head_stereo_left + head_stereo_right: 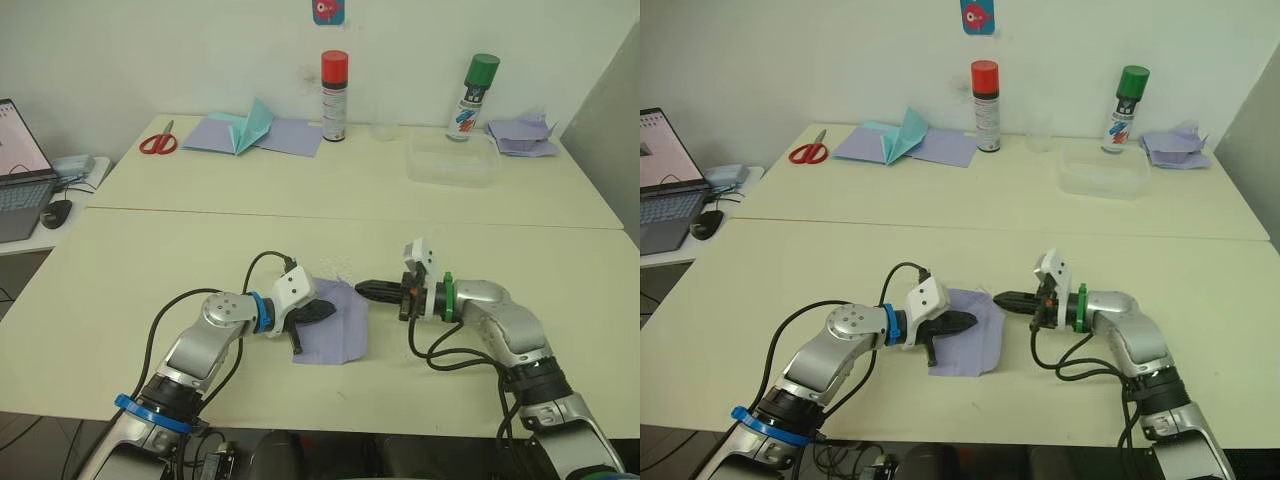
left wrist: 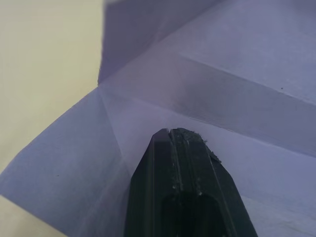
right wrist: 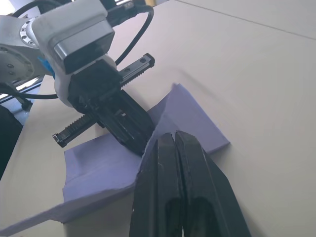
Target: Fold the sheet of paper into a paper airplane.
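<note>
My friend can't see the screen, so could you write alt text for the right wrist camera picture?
A shut black right pincer points at a creased lavender paper lying on a cream table. Facing it, the left pincer, also shut, presses on the paper, whose far corner lifts up.

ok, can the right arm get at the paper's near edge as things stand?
Probably yes. The right end effector is shut, right at the raised edge of the sheet of paper. The left end effector rests on the sheet's other side.
</note>
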You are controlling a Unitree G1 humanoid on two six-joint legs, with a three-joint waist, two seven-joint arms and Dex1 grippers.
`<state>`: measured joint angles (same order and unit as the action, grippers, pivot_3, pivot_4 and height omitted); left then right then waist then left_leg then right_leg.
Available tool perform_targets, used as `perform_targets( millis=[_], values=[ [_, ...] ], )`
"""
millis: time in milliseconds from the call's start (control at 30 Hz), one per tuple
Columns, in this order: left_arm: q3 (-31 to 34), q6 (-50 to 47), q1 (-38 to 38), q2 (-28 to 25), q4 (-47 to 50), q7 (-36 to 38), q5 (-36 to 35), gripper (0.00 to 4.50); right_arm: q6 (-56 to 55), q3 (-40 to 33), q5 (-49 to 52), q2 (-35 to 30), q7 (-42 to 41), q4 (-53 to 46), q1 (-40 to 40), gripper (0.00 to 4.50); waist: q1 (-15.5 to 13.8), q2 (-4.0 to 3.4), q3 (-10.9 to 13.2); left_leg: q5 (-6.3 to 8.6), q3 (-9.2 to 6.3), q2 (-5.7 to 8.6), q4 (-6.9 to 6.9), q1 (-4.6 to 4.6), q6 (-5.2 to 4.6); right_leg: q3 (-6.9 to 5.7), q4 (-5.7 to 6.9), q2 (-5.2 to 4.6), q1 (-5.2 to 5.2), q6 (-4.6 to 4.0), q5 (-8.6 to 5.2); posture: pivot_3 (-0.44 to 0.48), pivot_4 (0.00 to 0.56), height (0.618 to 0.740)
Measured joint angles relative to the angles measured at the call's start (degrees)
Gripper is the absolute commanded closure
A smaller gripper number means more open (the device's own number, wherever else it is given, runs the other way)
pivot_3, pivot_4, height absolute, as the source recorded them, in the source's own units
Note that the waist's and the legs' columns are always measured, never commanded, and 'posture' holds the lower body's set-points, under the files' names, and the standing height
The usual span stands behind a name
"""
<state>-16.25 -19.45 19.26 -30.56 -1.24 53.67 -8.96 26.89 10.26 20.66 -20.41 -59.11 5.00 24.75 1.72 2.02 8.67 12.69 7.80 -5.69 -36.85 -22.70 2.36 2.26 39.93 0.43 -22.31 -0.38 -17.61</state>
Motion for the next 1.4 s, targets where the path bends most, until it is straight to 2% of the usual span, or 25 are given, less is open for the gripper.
perform_targets(
  millis=[233,367,667,867,1067,1267,1400],
  values=[
    [1.27,-2.75,0.07,-3.43,1.63,0.95,-0.51,4.50,-0.48,2.30,-1.46,6.22,3.11,2.27,0.73,4.48,0.22,0.00,0.00,0.01,0.00,-0.07,0.08,-0.03,0.02,0.04,-0.01,0.06,-0.06,0.00,-0.03,0.000,0.150,0.740],
    [2.83,-4.17,-0.16,-4.47,2.21,0.89,-0.89,4.50,-0.71,2.17,-1.62,6.87,4.64,2.81,0.89,4.48,0.20,0.00,0.00,0.01,0.00,-0.05,0.08,-0.06,0.02,0.05,-0.03,0.05,-0.06,-0.02,-0.04,0.000,0.150,0.740],
    [3.23,-4.21,-1.12,-4.44,3.11,0.73,-0.94,4.50,-2.51,-3.58,-1.56,0.63,5.36,4.95,3.95,4.48,0.20,0.00,0.00,0.01,0.00,-0.04,0.15,-0.04,0.02,0.07,-0.08,0.05,-0.07,-0.06,-0.05,0.000,0.150,0.740],
    [3.15,-4.13,-0.97,-4.37,3.01,1.03,-0.94,4.50,-1.98,-3.75,-0.87,-2.33,1.33,4.06,2.10,4.48,0.14,0.00,0.00,0.01,0.00,-0.02,0.22,-0.08,0.02,0.09,-0.18,0.04,-0.06,-0.05,-0.07,0.000,0.150,0.740],
    [3.03,-4.07,-0.61,-4.35,2.63,1.87,-0.84,4.50,2.50,1.62,0.29,-7.79,-3.26,-7.93,-4.57,4.48,0.11,0.00,0.00,0.01,-0.05,-0.04,0.25,-0.10,0.01,0.08,-0.31,0.03,-0.03,0.15,-0.18,0.000,0.150,0.740],
    [2.99,-4.08,-0.68,-4.28,2.84,1.93,-0.63,4.50,-2.30,7.51,-6.29,-7.57,-0.70,-8.88,-6.21,4.48,0.12,0.00,0.00,0.02,-0.07,-0.01,0.30,-0.12,0.01,0.08,-0.40,0.03,-0.03,0.17,-0.20,0.000,0.150,0.740],
    [2.90,-4.08,-1.00,-4.29,3.26,1.97,-0.62,4.50,-4.28,7.76,-8.42,-5.90,2.53,-8.50,-6.19,4.48,0.11,0.01,0.00,0.01,-0.05,-0.01,0.39,-0.13,0.01,0.08,-0.50,0.03,-0.03,0.17,-0.20,0.000,0.150,0.740]
  ],
)
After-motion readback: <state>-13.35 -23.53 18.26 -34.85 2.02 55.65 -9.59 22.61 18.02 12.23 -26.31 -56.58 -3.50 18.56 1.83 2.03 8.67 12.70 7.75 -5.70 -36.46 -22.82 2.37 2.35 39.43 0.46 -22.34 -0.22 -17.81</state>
